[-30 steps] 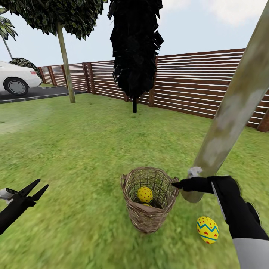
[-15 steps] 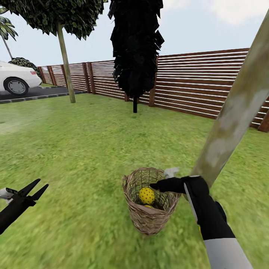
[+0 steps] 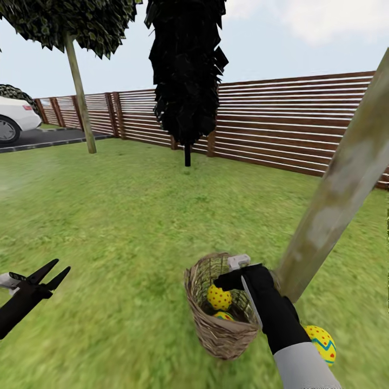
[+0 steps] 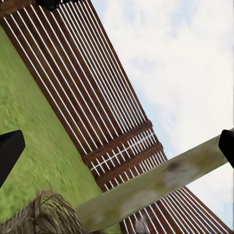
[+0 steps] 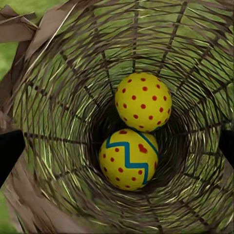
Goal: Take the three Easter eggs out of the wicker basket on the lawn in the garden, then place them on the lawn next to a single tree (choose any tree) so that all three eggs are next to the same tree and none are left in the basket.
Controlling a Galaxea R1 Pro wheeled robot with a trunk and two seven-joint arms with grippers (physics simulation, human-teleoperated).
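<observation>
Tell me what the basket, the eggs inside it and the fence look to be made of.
Basket: woven wicker, matte brown, with open strands and a braided rim.
Eggs: smooth, hard-looking yellow shells painted with red dots and a blue zigzag; the material itself is unclear.
Fence: horizontal brown slats, seemingly stained wood.

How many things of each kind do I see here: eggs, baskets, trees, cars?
Easter eggs: 3 (two in the wicker basket, one on the lawn)
Wicker basket: 1
Trees: 3
Car: 1
Total: 8
</observation>
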